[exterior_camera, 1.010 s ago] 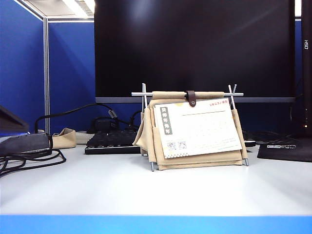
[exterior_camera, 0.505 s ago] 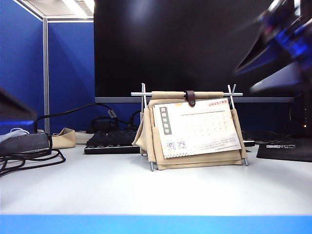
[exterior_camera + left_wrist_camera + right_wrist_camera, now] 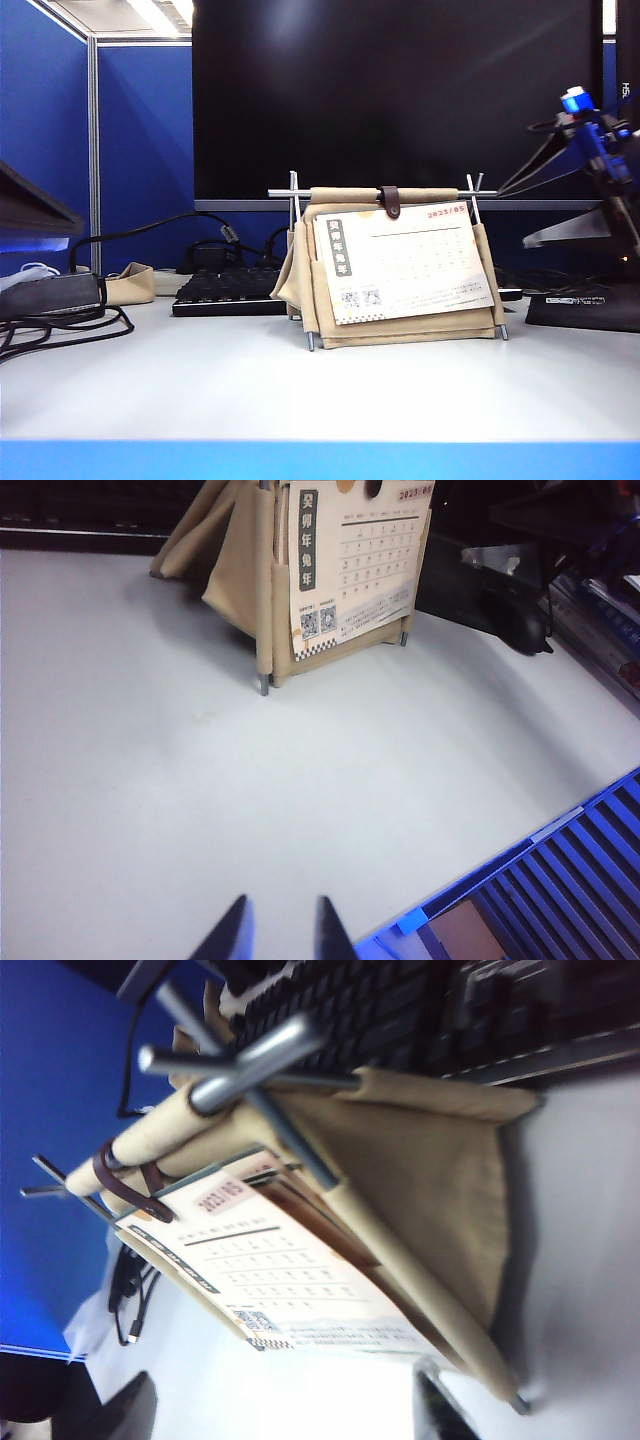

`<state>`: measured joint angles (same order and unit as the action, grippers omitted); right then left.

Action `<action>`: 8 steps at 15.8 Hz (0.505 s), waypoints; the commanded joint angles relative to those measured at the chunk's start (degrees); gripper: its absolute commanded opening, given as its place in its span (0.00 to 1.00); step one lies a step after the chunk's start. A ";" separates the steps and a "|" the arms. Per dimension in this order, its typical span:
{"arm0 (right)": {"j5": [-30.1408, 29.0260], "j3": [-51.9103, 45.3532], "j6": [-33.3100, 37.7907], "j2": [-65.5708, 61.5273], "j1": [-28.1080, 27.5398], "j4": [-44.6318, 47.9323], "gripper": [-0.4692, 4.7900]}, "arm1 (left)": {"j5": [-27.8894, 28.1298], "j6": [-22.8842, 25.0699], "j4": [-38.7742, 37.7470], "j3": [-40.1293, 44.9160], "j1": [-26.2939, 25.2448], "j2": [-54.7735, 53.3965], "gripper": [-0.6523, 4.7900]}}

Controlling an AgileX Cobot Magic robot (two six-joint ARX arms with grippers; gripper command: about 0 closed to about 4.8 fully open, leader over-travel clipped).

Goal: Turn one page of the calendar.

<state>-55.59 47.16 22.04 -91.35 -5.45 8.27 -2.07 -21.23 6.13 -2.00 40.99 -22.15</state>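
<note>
Two arms flank a scene whose biggest thing is the black monitor (image 3: 400, 95), filling the back of the exterior view behind everything else. Below it runs the pale desk (image 3: 300, 385), bare in front, with a dark keyboard (image 3: 225, 290) and a tangle of cables (image 3: 60, 325) pushed toward the rear left.

Next in size is the calendar (image 3: 400, 265), standing near the middle of the desk just in front of the monitor's base. Its beige fabric stand leans on crossed metal rods, which tilts the sheets back so they face forward. The page (image 3: 405, 262) to be turned is the front white sheet with the red heading and the dark vertical label; it hangs flat from the top rod under a small brown strap, untouched, so the turn is not yet begun.

At the right edge of the exterior view the right gripper (image 3: 575, 160) is raised beside the calendar, its fingers (image 3: 440, 1410) spread wide apart and empty. The right wrist view looks along the page's side edge, a sensible line for slipping a finger under it.

Smallest in view, the left gripper (image 3: 277, 930) hangs low over bare desk, well apart from the calendar. Its two dark fingertips (image 3: 235, 930) stand slightly apart with nothing between them, seemingly kept clear of the work.
</note>
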 commanded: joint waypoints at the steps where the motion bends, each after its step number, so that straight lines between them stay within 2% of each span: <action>1: -2.03 0.13 -0.20 -0.31 0.46 -0.81 0.71 | -0.09 2.73 0.28 -0.22 0.02 0.00 0.28; 4: -1.97 0.13 -0.22 -4.28 2.16 -0.74 0.71 | 0.37 4.42 0.46 -0.22 0.02 0.02 0.28; 8: -0.31 0.17 -1.33 -8.87 2.80 -0.59 0.71 | 0.55 4.35 0.79 -0.22 0.02 0.02 0.28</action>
<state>-56.18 47.18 21.32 -100.05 -2.81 6.96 -1.74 -17.37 6.24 -2.00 40.99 -22.15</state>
